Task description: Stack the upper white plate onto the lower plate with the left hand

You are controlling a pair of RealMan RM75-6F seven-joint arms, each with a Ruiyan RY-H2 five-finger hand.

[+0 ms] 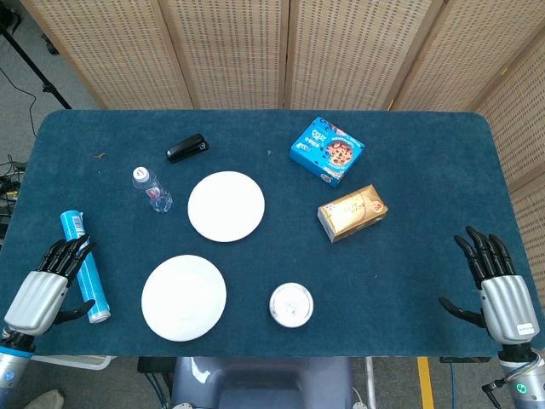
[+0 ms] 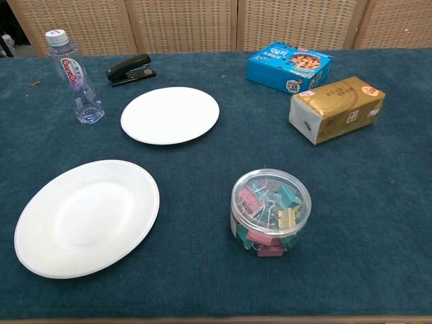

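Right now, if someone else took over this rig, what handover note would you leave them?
Left hand: open, holding nothing, at the table's near left edge beside a blue tube lying there.
Right hand: open, holding nothing, at the near right edge.
Upper white plate: flat on the cloth mid-table, untouched, with the water bottle and black stapler to its left.
Lower plate: nearer the robot and to the left, apart from the upper one; the tub of binder clips sits to its right.
Done: nothing yet.
Left: the left hand must reach the upper plate, lift it and set it onto the lower plate.
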